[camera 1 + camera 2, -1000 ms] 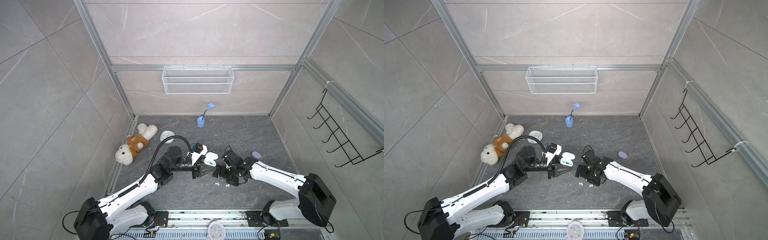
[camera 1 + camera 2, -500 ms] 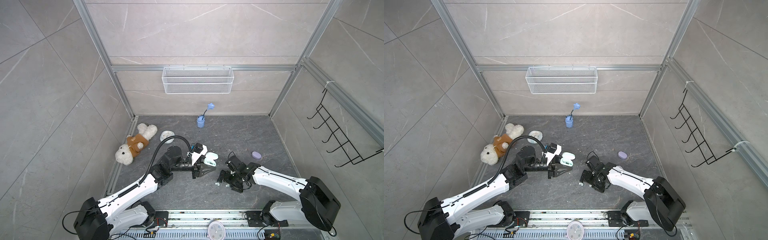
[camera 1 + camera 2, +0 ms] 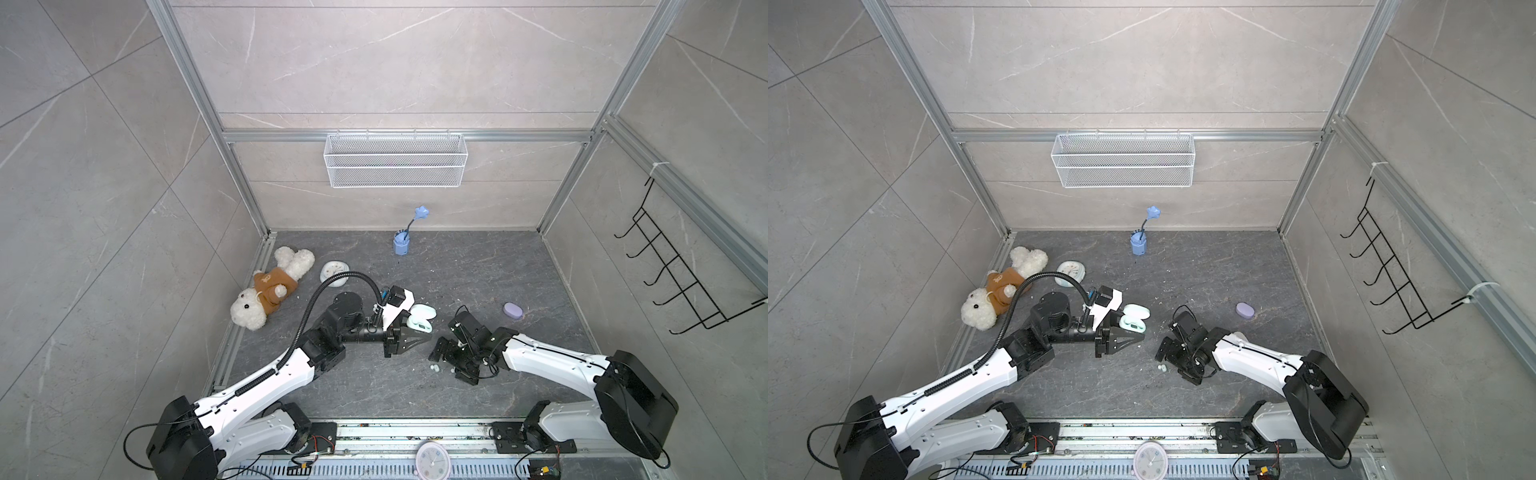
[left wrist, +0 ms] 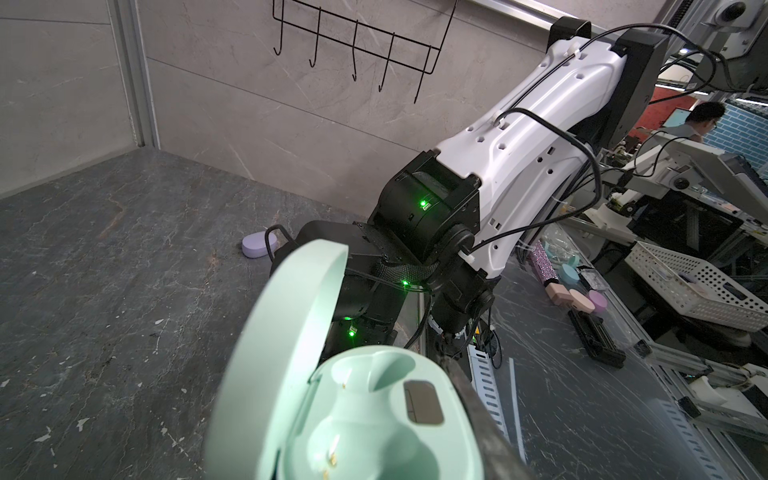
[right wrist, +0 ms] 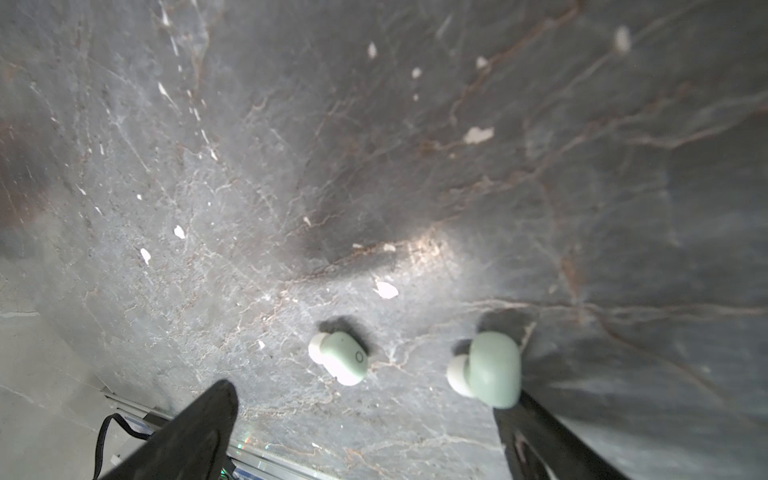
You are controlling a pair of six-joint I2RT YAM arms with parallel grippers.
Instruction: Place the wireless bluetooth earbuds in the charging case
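The mint green charging case [image 4: 374, 415] stands open, lid up, both sockets bare, with my left gripper [image 3: 409, 332] shut on it; one dark finger [image 4: 478, 415] lies along its side. In both top views the case [image 3: 1133, 320] is held well above the floor. Two mint green earbuds [image 5: 343, 361] [image 5: 492, 370] lie on the dark floor. My right gripper [image 5: 368, 395] hangs open low over them. One bud lies between its fingers; the other touches a fingertip. The buds [image 3: 434, 368] show as pale dots beside the right gripper [image 3: 451, 365].
A shut lavender case [image 3: 513, 309] lies behind the right arm. A teddy bear [image 3: 266, 291], a round white clock [image 3: 334, 272] and a blue cup with a flower [image 3: 401, 243] sit further back. White crumbs dot the floor. A wire basket [image 3: 395, 166] hangs on the back wall.
My right gripper has moved toward the front edge and dropped low over the two green earbuds, staying open. The left arm and the case have not moved.
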